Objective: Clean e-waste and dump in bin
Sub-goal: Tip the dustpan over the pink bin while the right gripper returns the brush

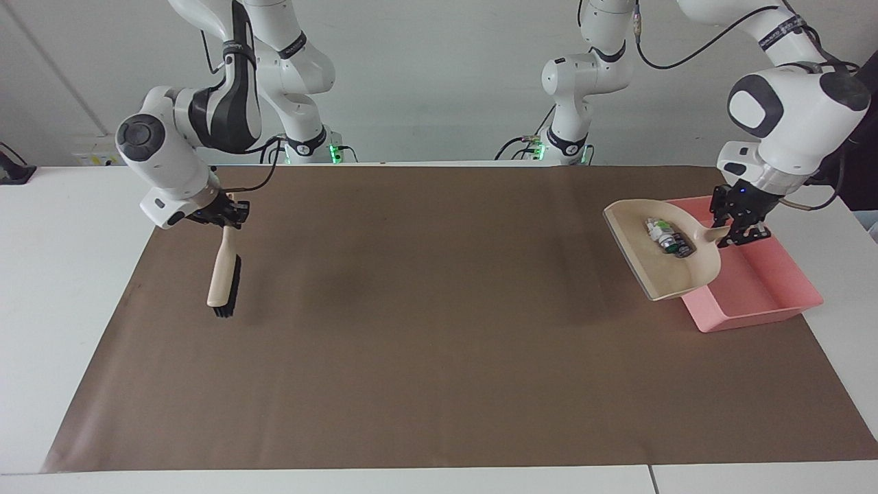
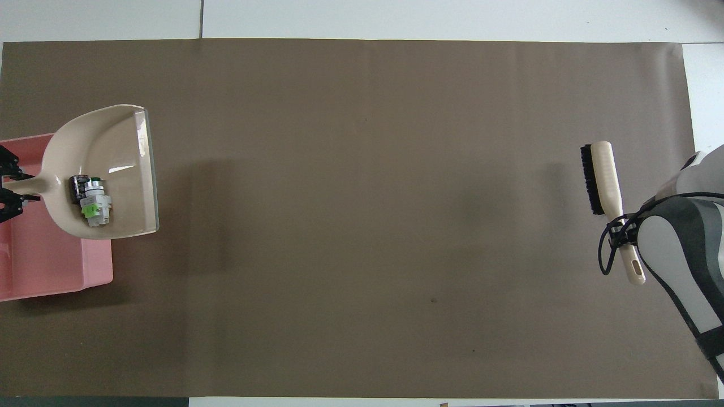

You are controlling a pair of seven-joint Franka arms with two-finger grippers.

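Observation:
The e-waste (image 1: 664, 234), a white-and-green cylinder and a small black piece, lies in the cream dustpan (image 1: 658, 267), near its handle. My left gripper (image 1: 737, 223) is shut on the dustpan's handle and holds the pan raised, partly over the pink bin (image 1: 761, 291). In the overhead view the dustpan (image 2: 121, 164) with the e-waste (image 2: 90, 200) overlaps the bin's (image 2: 45, 265) edge, and the left gripper (image 2: 8, 192) shows at the frame's edge. My right gripper (image 1: 223, 211) is shut on the handle of a cream brush (image 1: 223, 274) with black bristles, held over the mat toward the right arm's end.
A brown mat (image 1: 439, 343) covers most of the white table (image 1: 62, 309). The bin stands at the mat's edge toward the left arm's end. In the overhead view the brush (image 2: 606, 181) shows with the right arm above its handle.

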